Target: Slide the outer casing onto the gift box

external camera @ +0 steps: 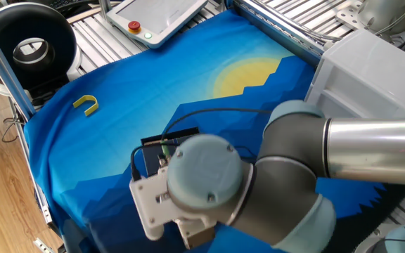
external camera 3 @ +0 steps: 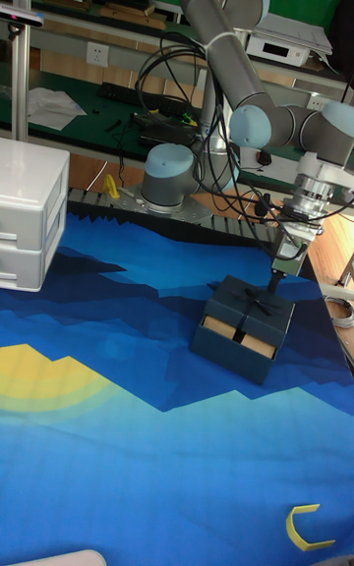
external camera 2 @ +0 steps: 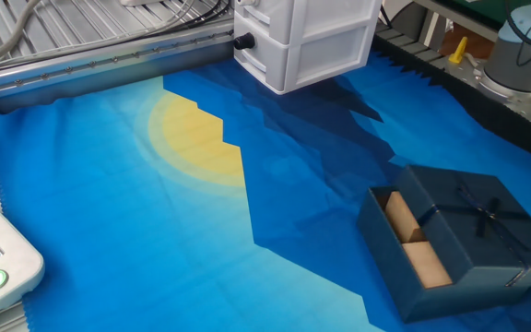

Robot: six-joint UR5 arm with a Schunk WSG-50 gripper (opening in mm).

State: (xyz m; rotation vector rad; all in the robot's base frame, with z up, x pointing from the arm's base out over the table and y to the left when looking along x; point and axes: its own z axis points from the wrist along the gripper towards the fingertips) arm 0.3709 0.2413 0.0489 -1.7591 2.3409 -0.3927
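Note:
The dark navy outer casing [external camera 2: 476, 224] with its thin crossed ribbon sits over most of the gift box [external camera 2: 383, 242]. Only the open end of the tray still shows, with slivers of two tan blocks [external camera 2: 402, 215] inside. In the tall fixed view the casing [external camera 3: 254, 308] covers the tray [external camera 3: 228, 338], and my gripper [external camera 3: 276, 278] points down at the casing's far edge. Its fingers look like one thin dark tip, so their state is unclear. In one fixed view my arm hides nearly everything but a dark strip of the box [external camera: 162, 138].
A white plastic drawer bin [external camera 2: 307, 37] stands at the back of the blue cloth. It appears again as a white bin [external camera: 368, 84]. A yellow U-shaped piece [external camera: 86, 104] lies near the cloth's left edge. A white pendant [external camera: 157, 17] rests beyond the cloth.

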